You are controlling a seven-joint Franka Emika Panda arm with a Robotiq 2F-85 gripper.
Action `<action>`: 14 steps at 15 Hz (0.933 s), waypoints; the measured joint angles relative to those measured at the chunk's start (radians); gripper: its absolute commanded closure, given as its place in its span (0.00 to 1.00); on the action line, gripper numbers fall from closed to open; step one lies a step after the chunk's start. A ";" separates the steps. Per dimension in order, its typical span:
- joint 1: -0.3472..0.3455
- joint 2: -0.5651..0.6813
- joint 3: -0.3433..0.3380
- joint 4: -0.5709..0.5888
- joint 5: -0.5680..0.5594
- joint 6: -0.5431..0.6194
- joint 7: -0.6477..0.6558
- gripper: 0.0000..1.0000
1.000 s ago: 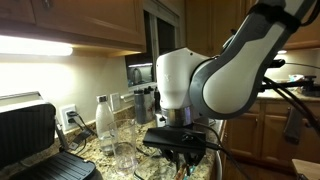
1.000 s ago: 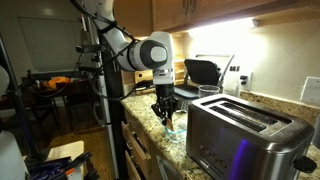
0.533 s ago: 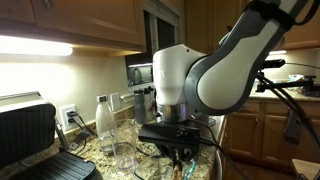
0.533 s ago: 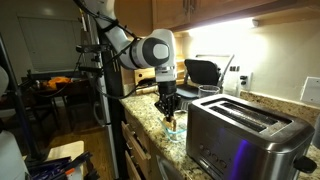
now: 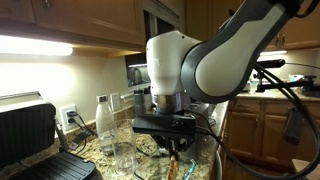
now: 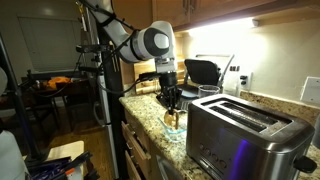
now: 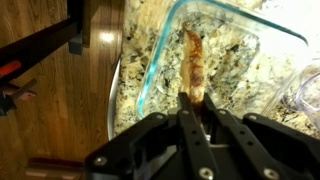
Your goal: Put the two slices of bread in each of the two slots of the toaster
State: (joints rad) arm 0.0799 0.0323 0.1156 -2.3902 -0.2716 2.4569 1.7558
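My gripper (image 7: 196, 102) is shut on a tan-brown slice of bread (image 7: 192, 58), seen edge-on and hanging from the fingertips over a clear glass container (image 7: 262, 38) on the granite counter. In an exterior view the gripper (image 6: 171, 102) holds the slice (image 6: 172, 118) just above the counter, left of the steel toaster (image 6: 235, 140). The toaster's two slots (image 6: 251, 113) look empty. The gripper also shows in an exterior view (image 5: 172, 150). I cannot make out the other slice.
A clear bottle (image 5: 103, 124) and a drinking glass (image 5: 124, 146) stand beside the gripper. A black hinged grill press (image 5: 28, 138) sits at the counter's end. Wooden cabinets hang above. The counter edge (image 6: 140, 125) drops to the floor.
My gripper has risen a little with the bread slice in it, and the arm has shifted sideways above the glass container.
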 measured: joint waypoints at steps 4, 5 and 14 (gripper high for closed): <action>0.008 -0.068 0.010 0.002 -0.022 -0.079 0.029 0.92; 0.009 -0.089 0.014 0.002 -0.026 -0.102 0.036 0.92; 0.009 -0.260 0.073 0.023 -0.062 -0.334 0.080 0.92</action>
State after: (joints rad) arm 0.0892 -0.2279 0.1889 -2.3677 -0.3332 2.1232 1.8355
